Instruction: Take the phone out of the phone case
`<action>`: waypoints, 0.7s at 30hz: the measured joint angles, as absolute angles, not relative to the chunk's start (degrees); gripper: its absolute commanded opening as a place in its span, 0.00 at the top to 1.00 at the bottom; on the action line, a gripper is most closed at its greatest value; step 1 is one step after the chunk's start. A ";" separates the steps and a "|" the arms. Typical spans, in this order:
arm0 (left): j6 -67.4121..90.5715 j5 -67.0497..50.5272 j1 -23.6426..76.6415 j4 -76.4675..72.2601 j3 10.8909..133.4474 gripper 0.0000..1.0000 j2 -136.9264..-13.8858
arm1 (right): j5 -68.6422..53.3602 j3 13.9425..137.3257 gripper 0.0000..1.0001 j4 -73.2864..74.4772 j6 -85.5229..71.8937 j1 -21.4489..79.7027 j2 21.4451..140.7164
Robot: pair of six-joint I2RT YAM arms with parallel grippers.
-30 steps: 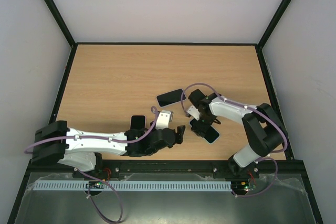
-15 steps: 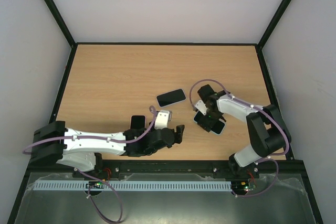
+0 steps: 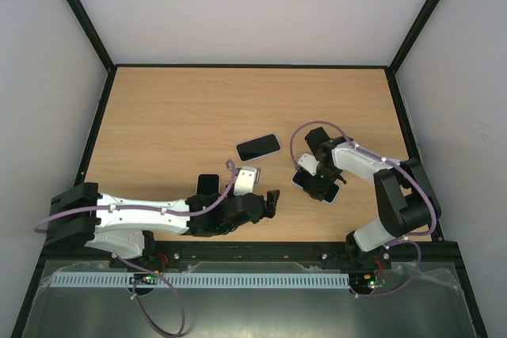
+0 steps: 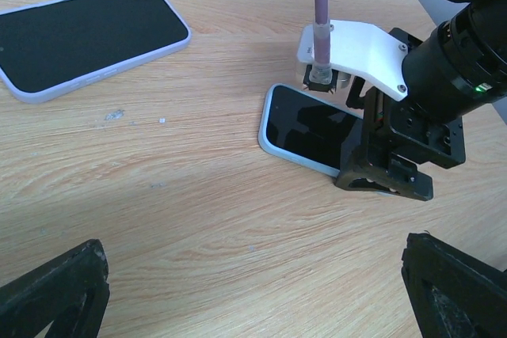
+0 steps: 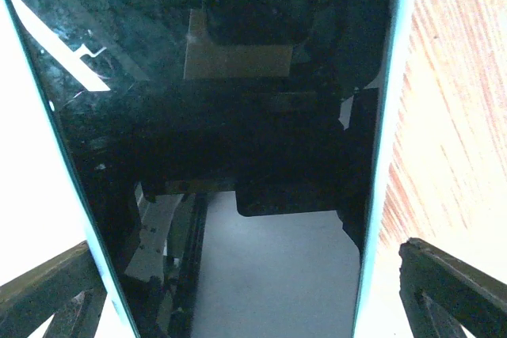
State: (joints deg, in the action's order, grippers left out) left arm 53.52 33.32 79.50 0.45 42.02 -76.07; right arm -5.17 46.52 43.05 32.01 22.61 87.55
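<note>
Movement over the last second is all on my right side: my right end effector (image 4: 385, 173) has swung outward, toward my right, and the phone (image 4: 305, 134) has gone with it, ending a little farther from the centre of the table (image 3: 174, 116). It lies flat, screen up, and its light-blue case (image 4: 268, 128) is on it all the way round.

The right wrist view shows the glass filling the frame, with my fingers (image 5: 451, 286) apart and straddling the phone's two long edges. A sliver of wood shows between the right one and the case rim, so I judge I am around the phone, not clamped on it.

My left end effector (image 3: 270, 199) hangs well above the table, spread wide and holding nothing, and it has hardly stirred. A second phone (image 4: 87, 37) lies well apart from both.

So the shift has only repositioned the phone. The case has not begun to come off, and the separation is all ahead.
</note>
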 measured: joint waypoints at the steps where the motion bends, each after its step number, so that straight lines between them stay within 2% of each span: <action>1: 53.52 33.21 79.50 0.43 42.02 0.00 -76.07 | -5.52 46.48 0.02 43.11 32.38 22.48 87.61; 6: 53.54 33.04 79.50 0.43 42.02 0.00 -76.07 | -7.03 46.30 0.02 43.42 33.23 22.35 87.88; 10: 53.58 33.06 79.50 0.47 42.02 0.00 -76.07 | -8.21 45.84 0.08 43.51 33.63 22.35 87.88; 17: 54.54 33.43 79.50 0.86 42.04 0.00 -76.27 | -8.86 45.01 0.36 42.94 32.73 22.17 87.44; 21: 56.86 34.46 79.42 1.72 42.19 0.00 -76.36 | -8.60 43.40 0.45 41.54 31.27 22.13 85.43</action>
State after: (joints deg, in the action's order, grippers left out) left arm 56.86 34.46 79.42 1.72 42.19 -76.36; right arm -8.60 43.40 41.54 31.27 22.13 85.43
